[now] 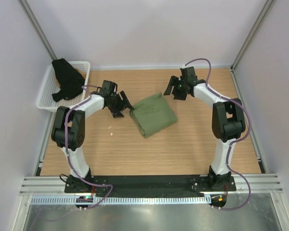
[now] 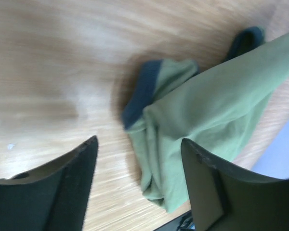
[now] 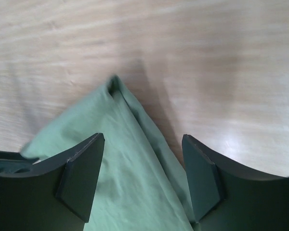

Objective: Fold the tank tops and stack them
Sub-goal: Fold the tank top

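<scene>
1. Left gripper (image 1: 118, 103), top view: jaws spread, nothing held, tips just beside the left corner of the olive green tank top (image 1: 153, 114).
2. Same view: right gripper (image 1: 177, 87) is also spread and empty, near the top's far-right corner but apart from it. The green top lies folded in a rough square on the wooden table (image 1: 192, 144), between the two grippers.
3. Container: a white mesh basket (image 1: 84, 65) sits at the far-left corner of the table. The black tank top (image 1: 66, 81) is bunched inside it, with one end reaching the near rim.
4. Left wrist view: left fingers (image 2: 72, 183) are wide apart with nothing pinched. The green top lies on the table just ahead, its navy trim (image 2: 139, 96) bunched at the upper edge in view. One finger overlaps the cloth in view; can't tell if it touches.
5. Right wrist view: right fingers (image 3: 84, 173) are wide apart. A pointed corner of the green top lies ahead, and the cloth runs flat under the gap between the fingers, not gripped.
</scene>
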Controlling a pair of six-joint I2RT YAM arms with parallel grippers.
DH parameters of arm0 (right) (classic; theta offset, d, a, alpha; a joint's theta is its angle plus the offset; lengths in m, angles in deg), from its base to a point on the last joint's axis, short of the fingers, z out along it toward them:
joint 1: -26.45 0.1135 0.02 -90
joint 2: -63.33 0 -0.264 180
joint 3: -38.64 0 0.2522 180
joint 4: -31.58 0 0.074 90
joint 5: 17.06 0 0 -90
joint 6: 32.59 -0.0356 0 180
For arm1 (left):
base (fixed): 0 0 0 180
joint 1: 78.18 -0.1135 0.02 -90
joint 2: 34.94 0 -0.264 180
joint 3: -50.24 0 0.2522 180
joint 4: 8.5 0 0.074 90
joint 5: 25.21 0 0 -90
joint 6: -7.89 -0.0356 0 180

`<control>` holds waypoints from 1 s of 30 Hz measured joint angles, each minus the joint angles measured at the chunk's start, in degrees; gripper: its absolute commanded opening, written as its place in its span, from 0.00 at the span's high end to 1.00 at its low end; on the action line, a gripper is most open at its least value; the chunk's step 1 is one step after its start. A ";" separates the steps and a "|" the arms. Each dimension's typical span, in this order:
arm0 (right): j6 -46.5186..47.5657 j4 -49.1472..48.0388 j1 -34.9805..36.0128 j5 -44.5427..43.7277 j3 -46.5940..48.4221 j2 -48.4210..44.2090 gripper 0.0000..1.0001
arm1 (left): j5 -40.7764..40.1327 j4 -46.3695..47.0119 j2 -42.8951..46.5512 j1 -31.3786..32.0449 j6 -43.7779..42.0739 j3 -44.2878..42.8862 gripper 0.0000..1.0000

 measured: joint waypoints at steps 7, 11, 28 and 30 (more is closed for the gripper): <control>2.69 -1.36 -0.07 0.39 -8.59 -6.97 0.32 | -5.79 0.55 13.03 2.71 0.15 8.15 0.16; 3.23 -4.70 0.04 1.97 -13.11 -9.38 0.44 | -6.99 4.92 18.03 6.49 1.05 11.82 0.22; -7.26 -30.88 1.86 28.44 -35.17 -15.37 0.79 | 0.22 11.17 -7.08 10.21 3.91 -13.33 0.31; -8.96 -33.81 2.10 30.91 -36.92 -15.06 0.81 | 1.64 11.67 -9.79 9.70 4.92 -16.24 0.31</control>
